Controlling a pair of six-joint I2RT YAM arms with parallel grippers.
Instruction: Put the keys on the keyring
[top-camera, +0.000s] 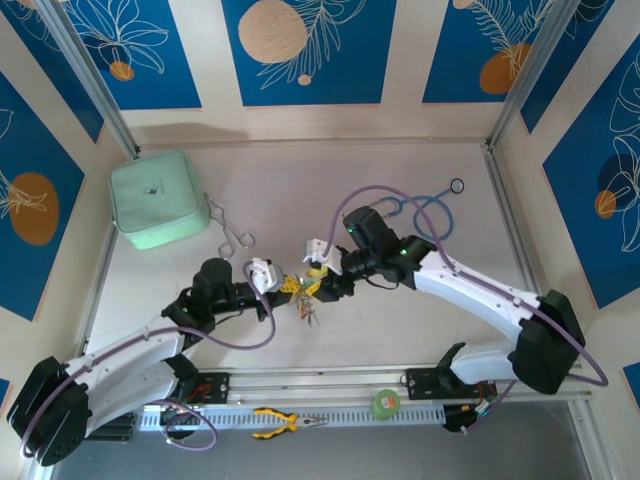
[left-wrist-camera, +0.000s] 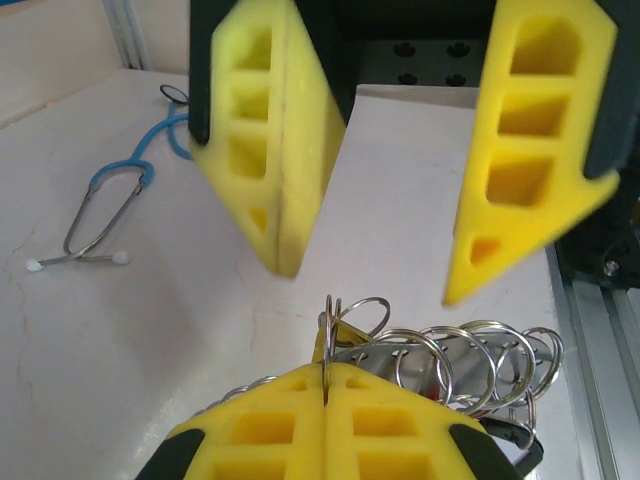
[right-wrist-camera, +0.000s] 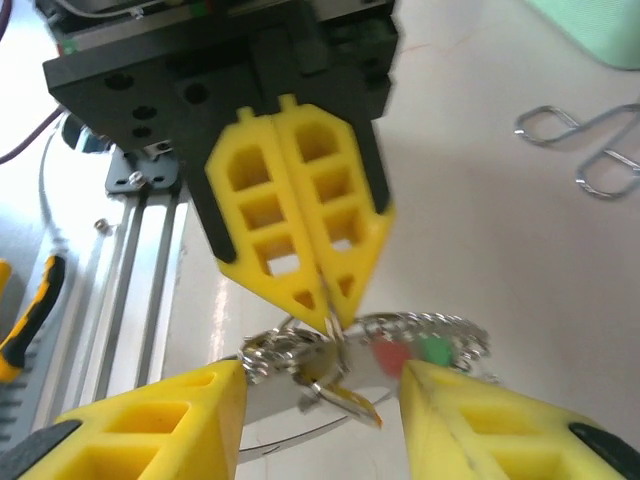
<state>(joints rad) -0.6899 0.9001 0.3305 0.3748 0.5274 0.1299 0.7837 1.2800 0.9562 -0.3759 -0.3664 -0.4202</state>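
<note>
the keys (top-camera: 306, 305) hang as one bunch near the middle of the table (top-camera: 380, 340), between the two arms and lifted clear of the surface as far as the top view tells. close up, red and green tags (right-wrist-camera: 410, 352) sit among a crowd of silvery split rings (left-wrist-camera: 450, 360), and a beaded length of the keyring (right-wrist-camera: 435, 322) runs across the top of the bunch.

the left gripper (right-wrist-camera: 325, 300) has its jaws pressed together on a thin ring at the top of the cluster, so it carries the lot. the right gripper (left-wrist-camera: 372, 278) faces it with jaws spread wide to either side of the bunch, pinching nothing.

judging progress: no loose key lies on the table in the top view, which suggests most of the threading is done (whether every key truly sits on the loop, or whether the loop is closed, is too tangled to tell). what seems left is checking or closing the loop and setting it down.

further out lie the forceps (right-wrist-camera: 585, 150), the stethoscope (left-wrist-camera: 135, 175) and a green pouch (top-camera: 158, 198), all well apart.
</note>
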